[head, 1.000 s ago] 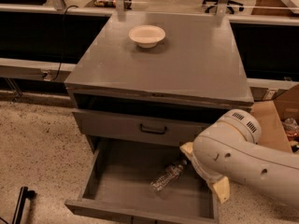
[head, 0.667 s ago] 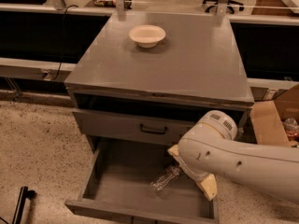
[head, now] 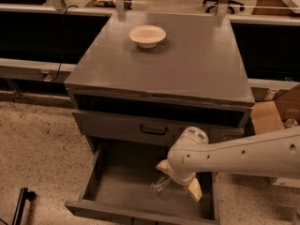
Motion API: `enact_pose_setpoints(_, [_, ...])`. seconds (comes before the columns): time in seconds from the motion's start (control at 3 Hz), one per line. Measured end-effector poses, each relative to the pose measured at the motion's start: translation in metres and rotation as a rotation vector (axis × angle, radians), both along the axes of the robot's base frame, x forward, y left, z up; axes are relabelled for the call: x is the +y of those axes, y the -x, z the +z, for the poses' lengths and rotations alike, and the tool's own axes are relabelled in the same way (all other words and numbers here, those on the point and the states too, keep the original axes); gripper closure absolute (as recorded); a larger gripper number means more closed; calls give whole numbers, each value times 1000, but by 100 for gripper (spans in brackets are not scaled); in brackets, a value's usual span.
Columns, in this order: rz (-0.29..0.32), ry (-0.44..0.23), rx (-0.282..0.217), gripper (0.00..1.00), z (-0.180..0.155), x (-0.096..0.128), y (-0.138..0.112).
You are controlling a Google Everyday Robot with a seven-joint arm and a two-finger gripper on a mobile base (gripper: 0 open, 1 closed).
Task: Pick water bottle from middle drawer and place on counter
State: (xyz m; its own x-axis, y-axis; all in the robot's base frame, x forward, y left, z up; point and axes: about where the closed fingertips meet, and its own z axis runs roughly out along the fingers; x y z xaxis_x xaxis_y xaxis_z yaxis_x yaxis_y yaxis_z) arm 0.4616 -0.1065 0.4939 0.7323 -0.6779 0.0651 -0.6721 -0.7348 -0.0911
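Observation:
The water bottle lies on its side on the floor of the open middle drawer, near the middle. My gripper reaches down into the drawer from the right, just right of and above the bottle. Its cream fingers stand spread apart and hold nothing. My white arm hides the bottle's right end. The grey counter tops the cabinet above.
A white bowl sits at the back of the counter. A slightly open drawer with a black handle is above the open drawer. A cardboard box stands at the right. A black object lies on the speckled floor at the lower left.
My arm has swung left and further over the open drawer, bringing the gripper close to the bottle. The bottle has not moved.

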Motion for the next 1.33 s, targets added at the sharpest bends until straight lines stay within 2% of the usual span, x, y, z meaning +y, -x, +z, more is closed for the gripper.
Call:
enact_pose_setpoints(0.33, [37,-51,44,0,-46,4,-8])
enact_pose_setpoints(0.67, [43,-122,59,0,-82,9,-17])
enact_pose_setpoints(1.0, [51,-152,53,0,-112,21,-31])
enact_pose_setpoints(1.33, [39,-149,43,18,-131,25,-47])
